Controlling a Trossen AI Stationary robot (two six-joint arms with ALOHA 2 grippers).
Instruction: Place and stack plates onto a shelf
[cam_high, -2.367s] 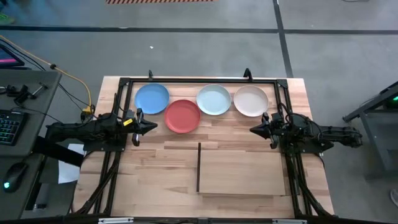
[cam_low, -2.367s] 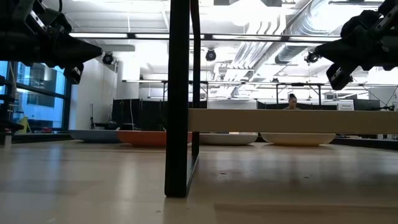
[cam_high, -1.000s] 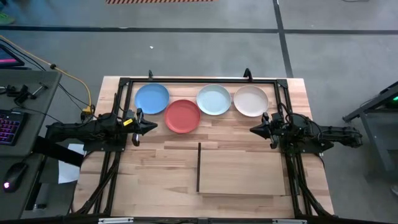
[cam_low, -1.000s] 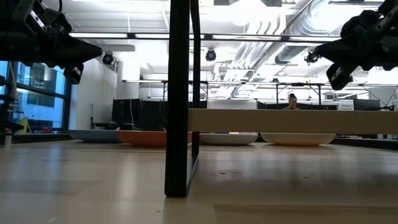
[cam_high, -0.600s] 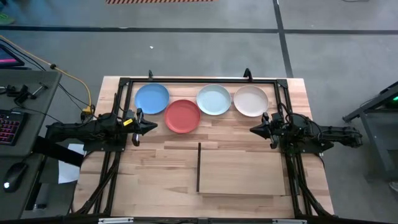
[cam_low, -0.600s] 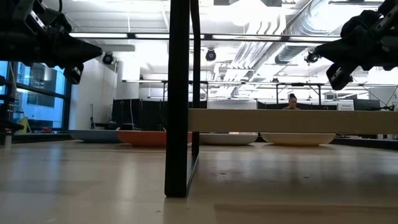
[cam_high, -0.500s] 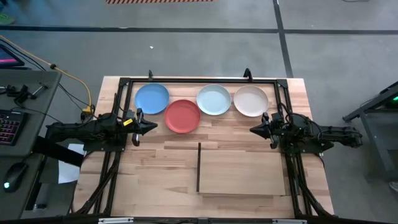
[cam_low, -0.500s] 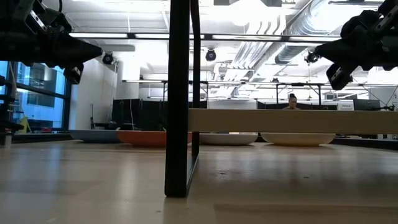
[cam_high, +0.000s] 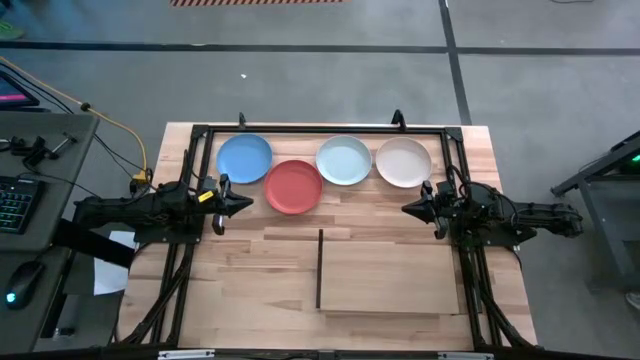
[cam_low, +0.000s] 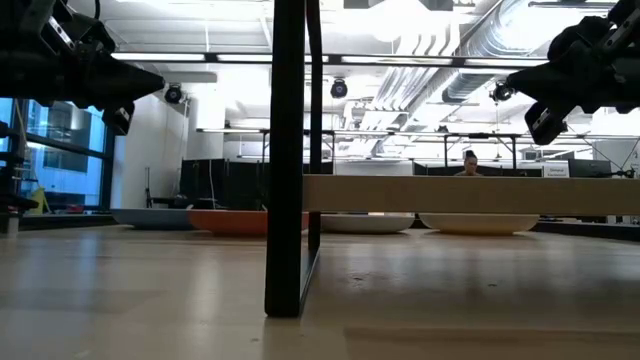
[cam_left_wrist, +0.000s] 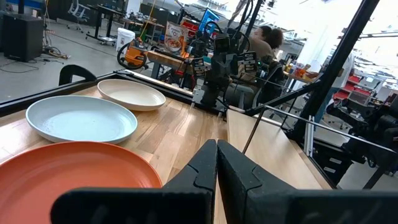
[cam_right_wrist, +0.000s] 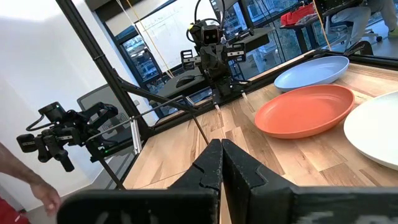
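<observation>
A keyboard (cam_high: 14, 203) with lit keys and a computer mouse (cam_high: 22, 284) sit on a side desk (cam_high: 40, 150) — a yellow cable (cam_high: 118, 127) trails across it toward the butcher-block table (cam_high: 250, 265).

Right claw (cam_right_wrist: 221, 163) closed, red plate (cam_right_wrist: 304, 111), blue plate (cam_right_wrist: 313, 72), left arm (cam_right_wrist: 211, 46) opposite

I'm seeing bare tabletop (cam_high: 260, 260) lying open between my left gripper (cam_high: 245, 204) and right gripper (cam_high: 408, 209), so there's room to pass. The shelf (cam_high: 390, 275) is sitting in the near half, its black upright strip (cam_high: 319, 268) standing in the way on that side. Four plates (cam_high: 345, 160) are crowding the far edge, nearly touching.
</observation>
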